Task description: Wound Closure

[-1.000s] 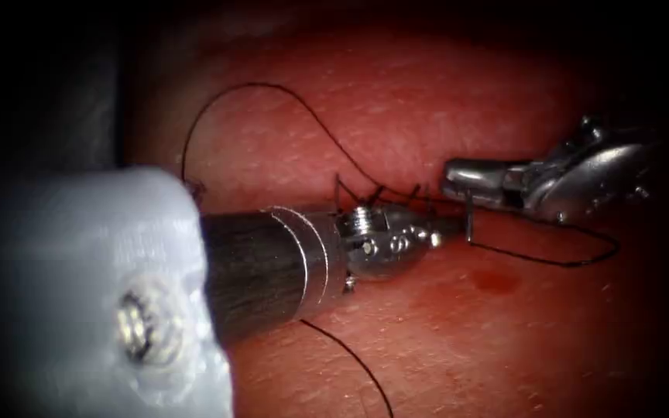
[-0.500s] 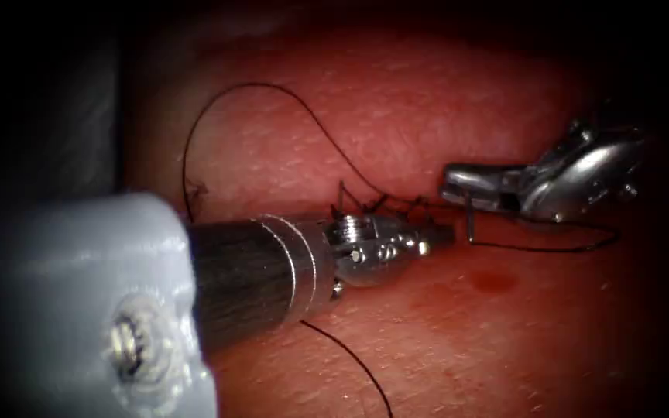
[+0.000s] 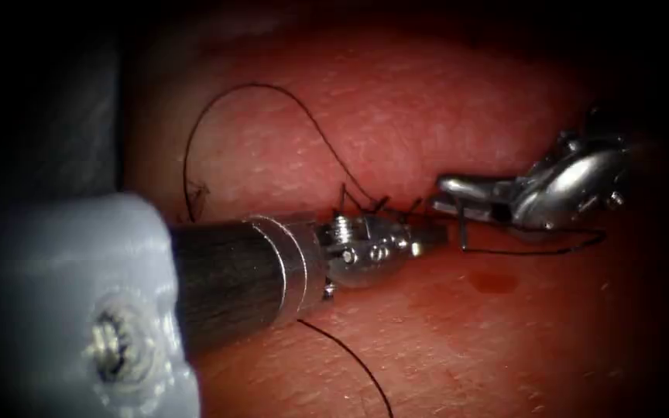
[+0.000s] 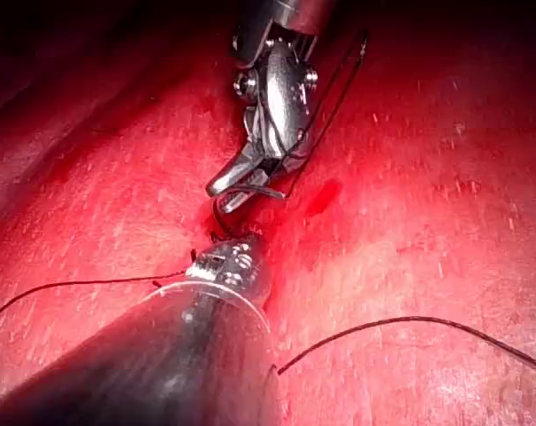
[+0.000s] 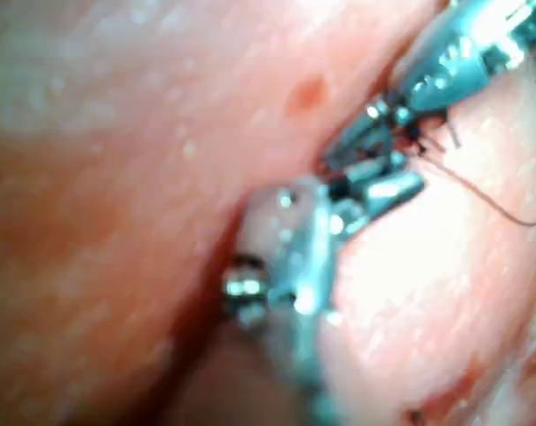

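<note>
Step in hand: it can't be named for sure. A needle is seen at the end of a stitched run, so it is judged to be mid-closure, between stitches.
Right gripper (image 3: pixel 451 188): its jaws are parted around the needle (image 3: pixel 461 226), apparently near one end of its curve, with the rest hanging down toward the tissue (image 3: pixel 396 116).
Needle: it is seen at the right end of the stitches (image 3: pixel 365 203) along the cut (image 3: pixel 400 213). It looks free of the tissue, though that can't be settled from here.
Left gripper (image 3: pixel 431 236): it is closed down to a narrow tip lying over the cut, just beside the needle. Whether a strand is pinched in it can't be made out.
Thread (image 3: pixel 536 251): it is trailed from the needle's lower end out to the right under the right gripper. A big loop is laid over the tissue on the left, and another strand runs off below the left shaft.
Red spot (image 3: pixel 493 282): a small stain is seen on the tissue below the needle.
Next move, as a guess: a firm hold on the needle is called for, and the slack needs to be kept off the finished stitches.
Changed from a second ago: the left gripper has been pulled back to the left, away from the needle. The right gripper has been shifted a bit left, and the thread bend under it has been flattened.
</note>
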Robot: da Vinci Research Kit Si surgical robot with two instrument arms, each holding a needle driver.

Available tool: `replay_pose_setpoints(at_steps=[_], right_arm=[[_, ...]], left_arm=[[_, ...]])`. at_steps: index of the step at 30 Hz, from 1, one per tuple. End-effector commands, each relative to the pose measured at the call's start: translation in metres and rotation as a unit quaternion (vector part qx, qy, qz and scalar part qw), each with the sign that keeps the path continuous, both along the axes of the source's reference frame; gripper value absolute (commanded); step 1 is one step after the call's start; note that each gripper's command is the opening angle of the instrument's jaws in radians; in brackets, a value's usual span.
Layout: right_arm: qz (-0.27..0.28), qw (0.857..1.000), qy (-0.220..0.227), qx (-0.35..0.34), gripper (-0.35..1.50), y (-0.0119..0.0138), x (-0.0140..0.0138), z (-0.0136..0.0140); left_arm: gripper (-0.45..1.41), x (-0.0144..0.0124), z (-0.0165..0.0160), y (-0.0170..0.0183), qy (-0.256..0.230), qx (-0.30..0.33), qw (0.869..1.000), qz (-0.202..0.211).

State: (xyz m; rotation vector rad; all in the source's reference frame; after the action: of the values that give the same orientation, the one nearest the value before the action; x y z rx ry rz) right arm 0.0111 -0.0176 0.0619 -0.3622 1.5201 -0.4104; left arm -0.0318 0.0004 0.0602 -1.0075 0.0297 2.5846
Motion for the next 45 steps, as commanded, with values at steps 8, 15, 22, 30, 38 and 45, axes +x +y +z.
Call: replay_pose_setpoints(at_steps=[8,15,22,30,38,45], right_arm=[[0.0,0.999,-0.017,0.036,-0.35,-0.0011,0.0,0.0016],[-0.007,0.999,-0.027,0.032,-0.35,-0.0024,-0.0001,0.0024],[0.001,1.0,-0.01,0.017,-0.35,-0.0033,-0.0005,0.001],[0.018,1.0,0.001,0.006,-0.35,-0.0013,-0.0003,-0.0006],[0.051,0.998,0.025,-0.005,-0.35,0.0032,0.0001,-0.0057],[0.05,0.998,0.027,-0.003,-0.35,0.0042,0.0006,-0.0062]], left_arm=[[-0.45,-0.0005,0.0006,-0.0002,-0.001,0.0,1.0,0.001],[-0.45,-0.0004,0.0004,-0.0001,-0.002,0.001,1.0,0.001],[-0.45,0.0,0.0002,0.0001,-0.003,0.003,1.0,0.002],[-0.45,-0.0005,0.0,-0.0001,-0.001,0.003,1.0,0.0],[-0.45,-0.0016,-0.0001,0.0001,-0.001,0.004,1.0,-0.003],[-0.45,-0.0017,0.0002,0.0003,-0.001,0.004,1.0,-0.003]])
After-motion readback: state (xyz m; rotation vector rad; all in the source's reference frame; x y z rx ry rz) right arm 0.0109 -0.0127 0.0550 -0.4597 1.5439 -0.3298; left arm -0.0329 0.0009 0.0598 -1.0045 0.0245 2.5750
